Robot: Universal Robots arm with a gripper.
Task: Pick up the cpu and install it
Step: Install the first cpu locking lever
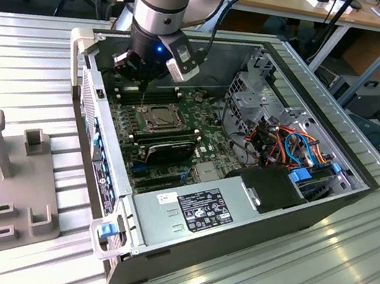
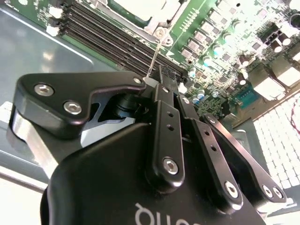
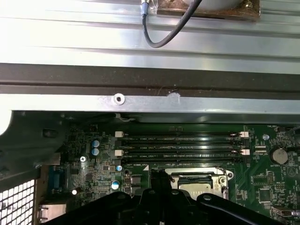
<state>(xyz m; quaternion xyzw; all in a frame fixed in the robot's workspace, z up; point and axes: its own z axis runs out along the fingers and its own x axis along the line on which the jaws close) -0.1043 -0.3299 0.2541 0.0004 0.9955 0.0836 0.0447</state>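
Cpu (image 3: 194,181) flat in socket (image 3: 226,174) | square, no long axis | pincer (image 1: 144,82) above

Exterior view: elevated, set back, looking obliquely down into the open computer case (image 1: 236,215) on a ribbed metal table (image 1: 29,57), arm included. First wrist view: close above the motherboard (image 3: 93,164), facing the memory slots (image 3: 183,147) and the case wall. Second wrist view: very close behind the gripper (image 2: 161,82), looking along its linkage. Shared across all three: motherboard, memory slots, CPU socket (image 1: 156,116).
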